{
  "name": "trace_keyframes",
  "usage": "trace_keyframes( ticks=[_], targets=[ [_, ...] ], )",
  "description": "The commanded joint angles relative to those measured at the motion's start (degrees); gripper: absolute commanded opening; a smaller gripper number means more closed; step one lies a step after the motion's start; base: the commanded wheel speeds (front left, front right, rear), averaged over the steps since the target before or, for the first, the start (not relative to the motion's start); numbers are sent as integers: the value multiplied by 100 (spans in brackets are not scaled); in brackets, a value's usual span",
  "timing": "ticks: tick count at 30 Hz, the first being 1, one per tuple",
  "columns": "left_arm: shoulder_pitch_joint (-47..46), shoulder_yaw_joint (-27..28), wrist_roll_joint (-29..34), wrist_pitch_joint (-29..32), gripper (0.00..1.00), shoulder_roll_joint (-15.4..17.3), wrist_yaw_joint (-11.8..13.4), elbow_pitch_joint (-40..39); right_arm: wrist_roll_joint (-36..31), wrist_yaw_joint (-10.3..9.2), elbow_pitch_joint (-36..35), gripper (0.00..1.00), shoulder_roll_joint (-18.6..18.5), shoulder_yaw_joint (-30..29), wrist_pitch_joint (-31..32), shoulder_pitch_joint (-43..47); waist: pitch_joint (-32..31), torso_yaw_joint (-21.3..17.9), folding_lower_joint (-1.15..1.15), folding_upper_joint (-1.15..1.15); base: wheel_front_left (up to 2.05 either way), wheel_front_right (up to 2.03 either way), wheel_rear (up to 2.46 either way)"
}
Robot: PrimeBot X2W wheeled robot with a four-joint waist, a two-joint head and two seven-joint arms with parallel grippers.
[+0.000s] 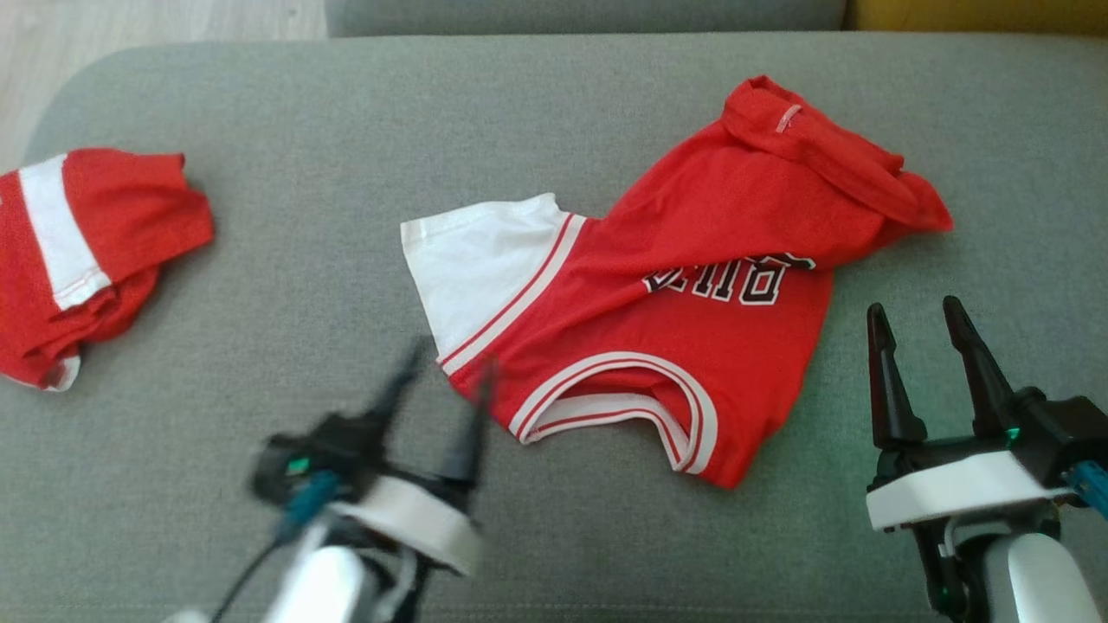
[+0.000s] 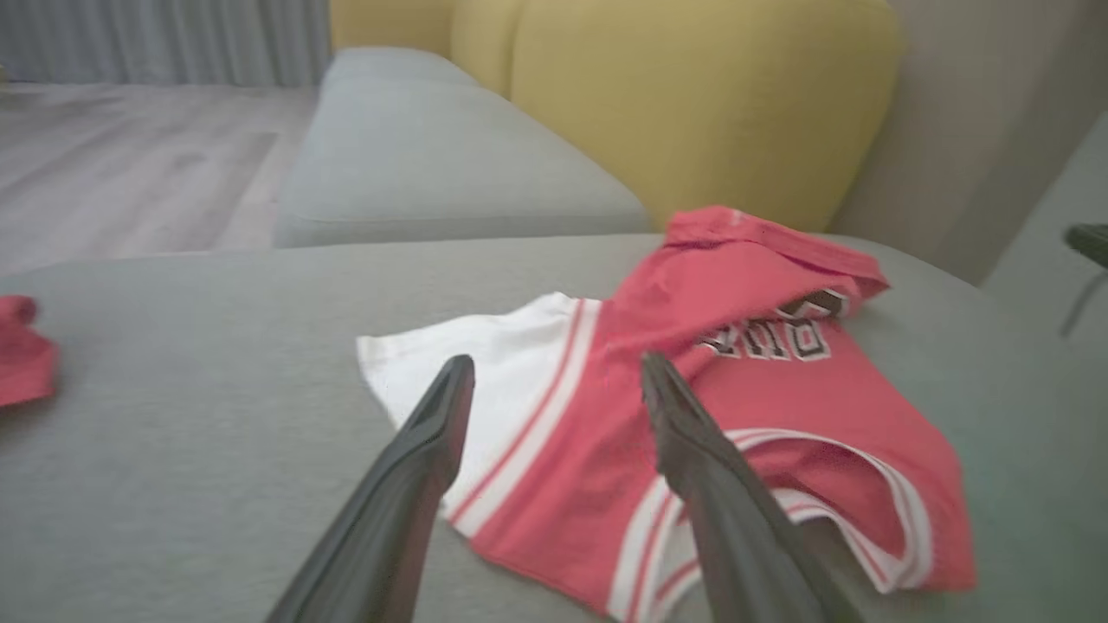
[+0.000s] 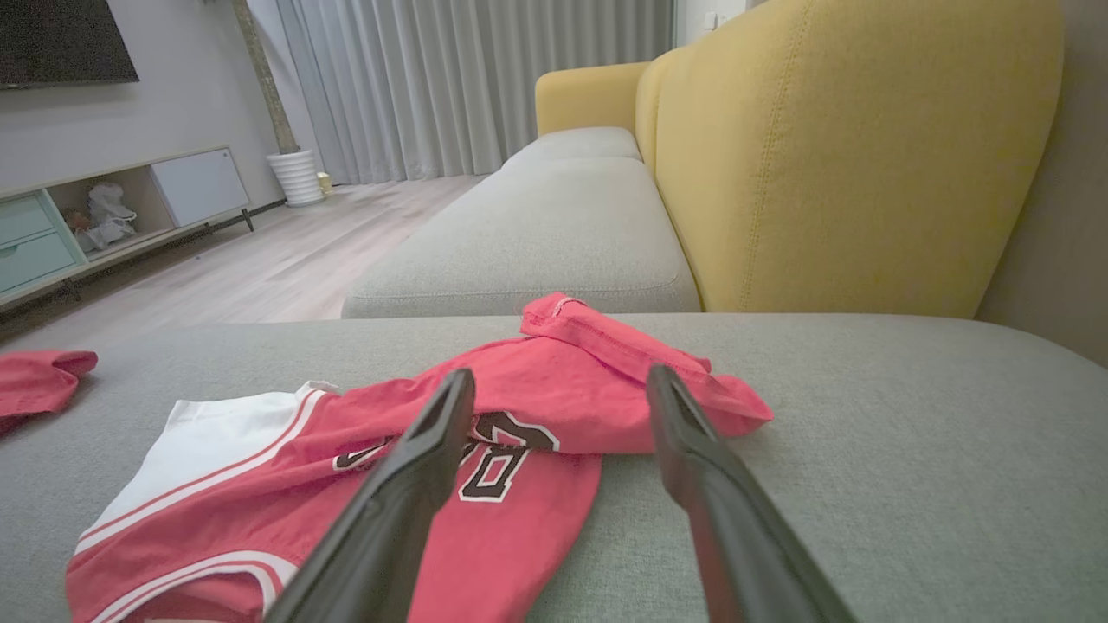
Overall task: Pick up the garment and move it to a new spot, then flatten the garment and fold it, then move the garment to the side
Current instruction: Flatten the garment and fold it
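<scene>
The left gripper (image 1: 452, 359), blurred, spreads its fingers wide and carries nothing. It hangs at the 8 o'clock edge of the red-and-white mesh basketball jersey (image 1: 692, 346), tips over the striped white panel; they do not touch the cloth. The right gripper (image 1: 913, 310), equally wide and empty, hovers just off the jersey's 3 o'clock side. The jersey lies rumpled mid-cushion on the grey fabric sofa seat (image 1: 260, 130), with a second bunched red-and-white garment (image 1: 86, 251) at 9 o'clock. Beyond are a yellow upholstered backrest (image 3: 822, 156), pale curtains (image 3: 467, 78) and a wooden floor (image 3: 286, 251).
</scene>
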Motion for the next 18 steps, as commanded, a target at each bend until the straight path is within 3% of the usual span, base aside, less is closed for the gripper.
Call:
trace_keyframes(
  ticks=[1,7,12,18],
  targets=[
    [-387,-95,2,109,100,-38,-174,-160,16,42,-229,100,-18,132,22,-103,92,-48,0,0,0,0,0],
    [-788,-1192,-248,615,100,-174,-594,302,52,42,-221,100,-17,191,22,-247,360,-345,0,0,0,0,0],
    [-1128,-1908,-644,846,100,-212,-680,762,90,42,-204,100,-17,261,-8,-374,611,-643,0,0,0,0,0],
    [-1464,-2234,-1056,817,100,-224,-694,1310,165,42,-163,100,-16,279,-83,-461,795,-880,0,0,0,0,0]
  ],
)
